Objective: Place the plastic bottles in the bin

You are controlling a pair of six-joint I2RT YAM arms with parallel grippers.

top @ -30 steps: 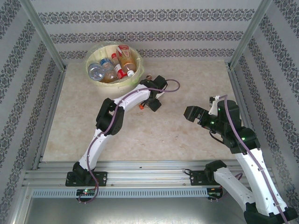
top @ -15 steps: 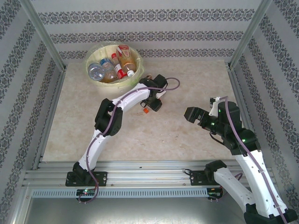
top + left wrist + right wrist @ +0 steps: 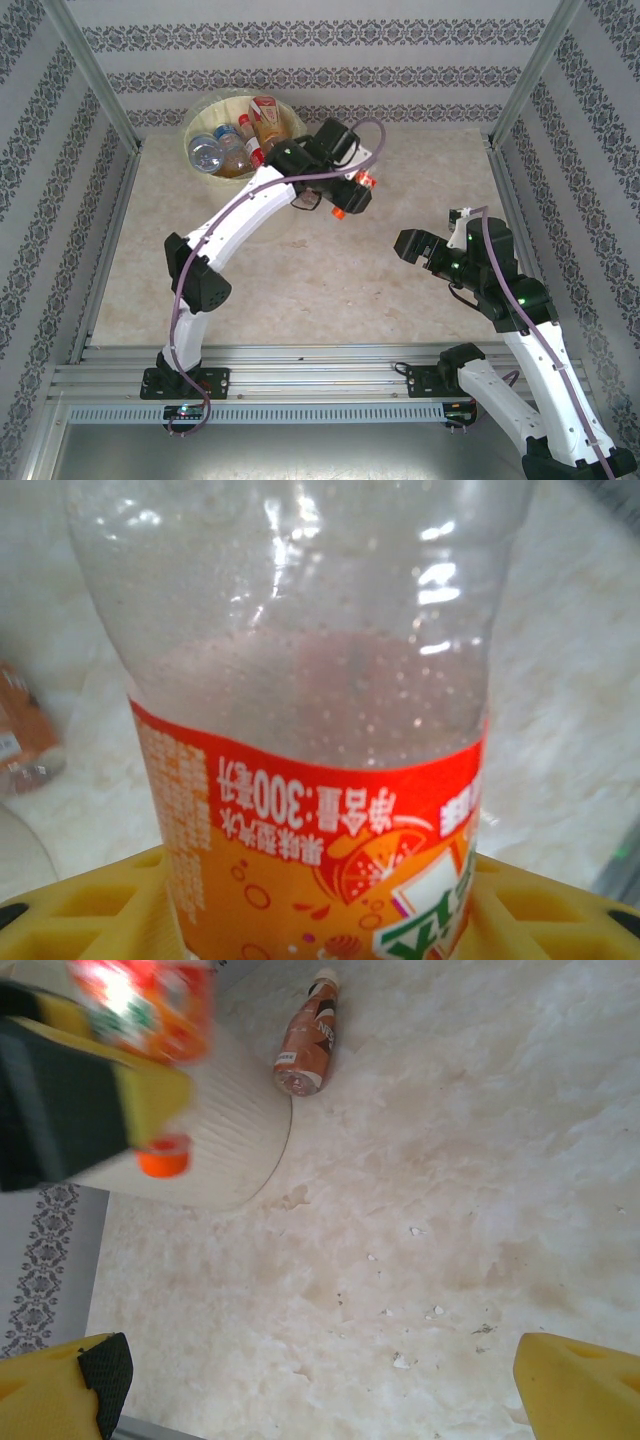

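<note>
Orange-labelled bottle (image 3: 320,810), clamped between the left fingers (image 3: 90,905), now hangs freshly lifted off the counter (image 3: 300,290) just beside the bin (image 3: 235,1130), nearly ready to drop, while the right fingers (image 3: 575,1380) wait spread wide, empty.

A brown bottle (image 3: 308,1040) lies beside the bin (image 3: 230,1130) (ribbed wall).

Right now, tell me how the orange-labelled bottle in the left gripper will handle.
The orange-labelled bottle is probably light: its clear body looks empty apart from droplets. Thin plastic, it may dent between the yellow fingers. Round and smooth, it could slip or roll if released.
</note>
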